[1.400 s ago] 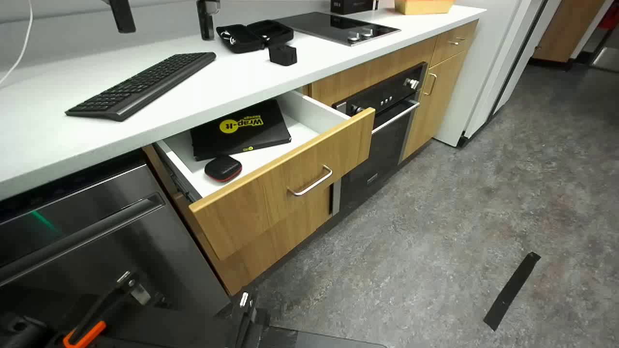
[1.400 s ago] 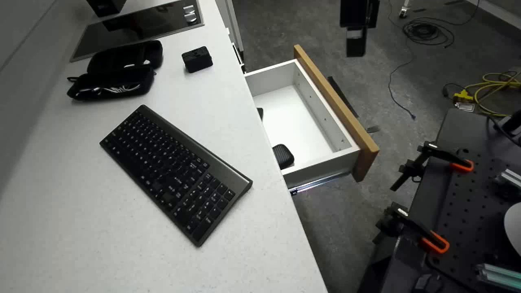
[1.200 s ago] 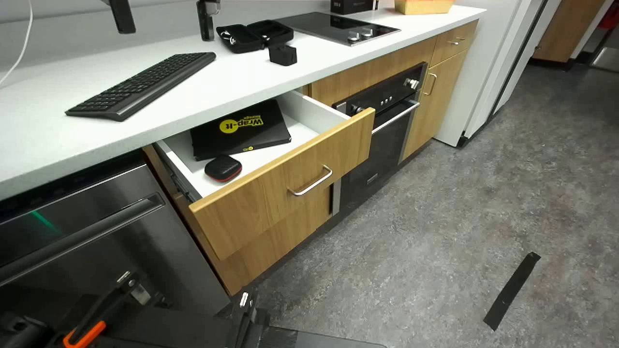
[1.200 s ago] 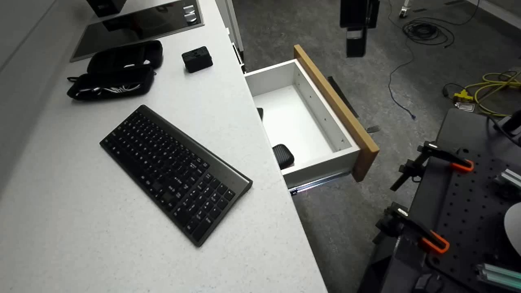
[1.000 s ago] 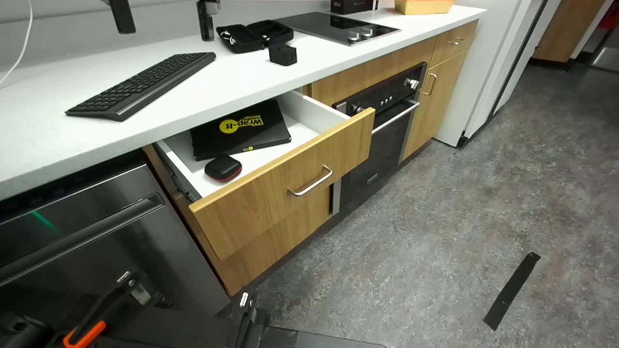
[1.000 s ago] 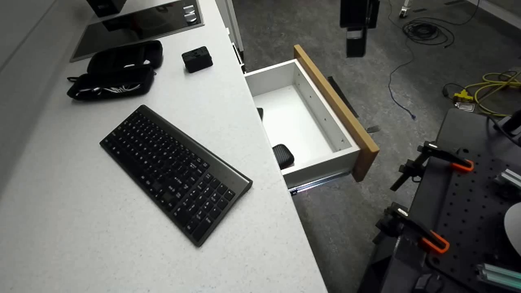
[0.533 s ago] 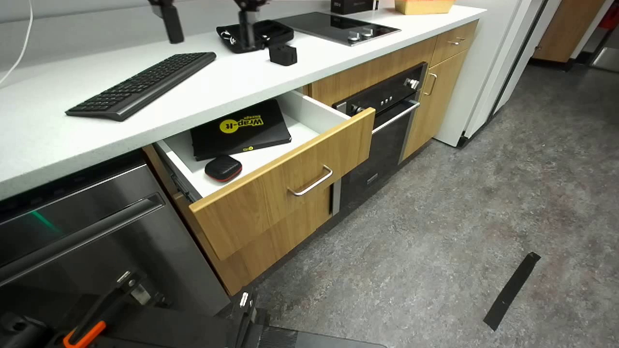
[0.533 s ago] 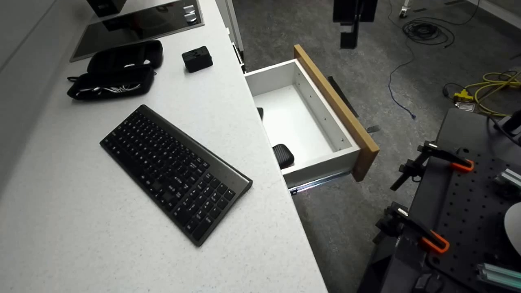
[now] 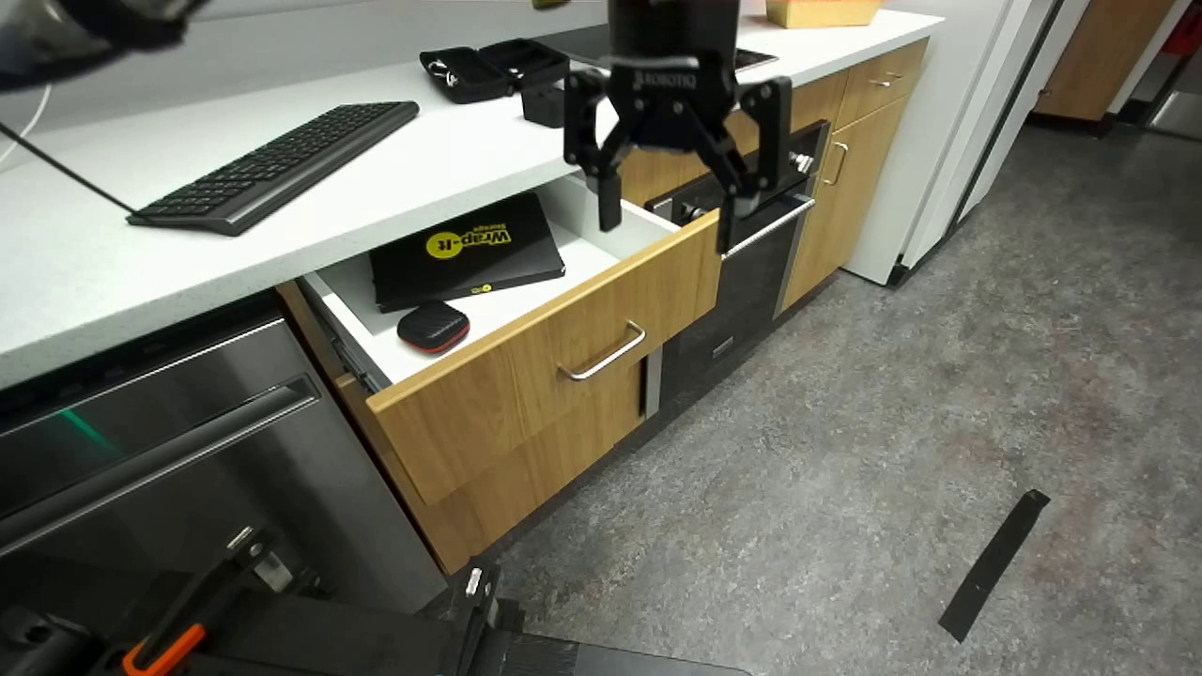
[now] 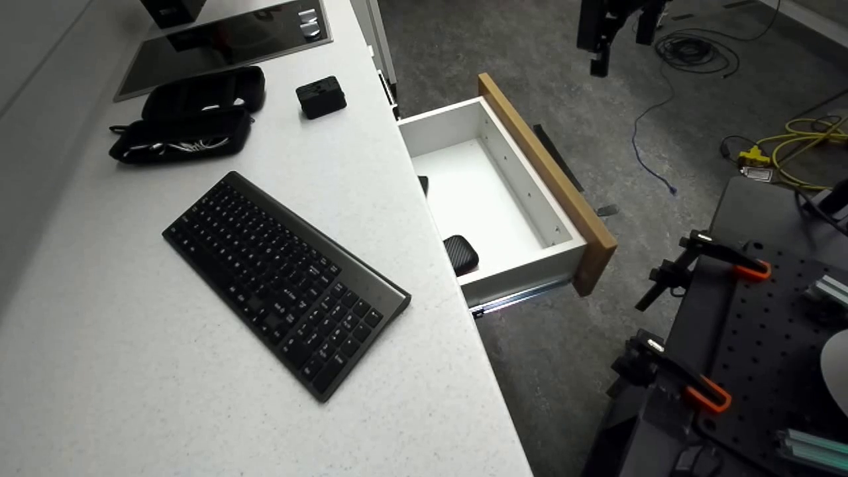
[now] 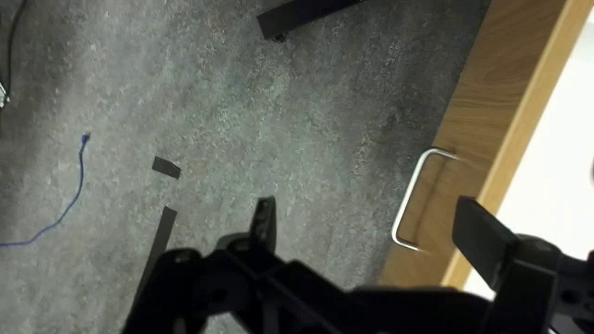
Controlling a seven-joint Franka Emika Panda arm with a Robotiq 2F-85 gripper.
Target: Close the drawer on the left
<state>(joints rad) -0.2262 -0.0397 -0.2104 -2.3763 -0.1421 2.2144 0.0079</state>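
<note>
The black, two-fingered end effector (image 9: 669,221) hangs with its fingers (image 9: 609,202) spread wide. Beneath and apart from it, the wide, shallow drawer (image 9: 526,394), light oak-wood in front and white inside, stands pulled out. In the wrist view, one finger overlaps the drawer's front edge, the other the mottled grey floor (image 11: 278,116); the horizontal silver bar handle (image 11: 409,192) shows between, nearer the drawer-side finger. Inside the drawer, on the side away from the end effector, lie a flat black box with yellow lettering (image 9: 488,258) and a small, rounded black case with a red rim (image 9: 433,326). Farther from the end effector, the white table (image 10: 165,397) carries a black-and-grey keyboard (image 10: 285,285), a small black block (image 10: 321,97) and an unfolded black case (image 10: 189,119).
</note>
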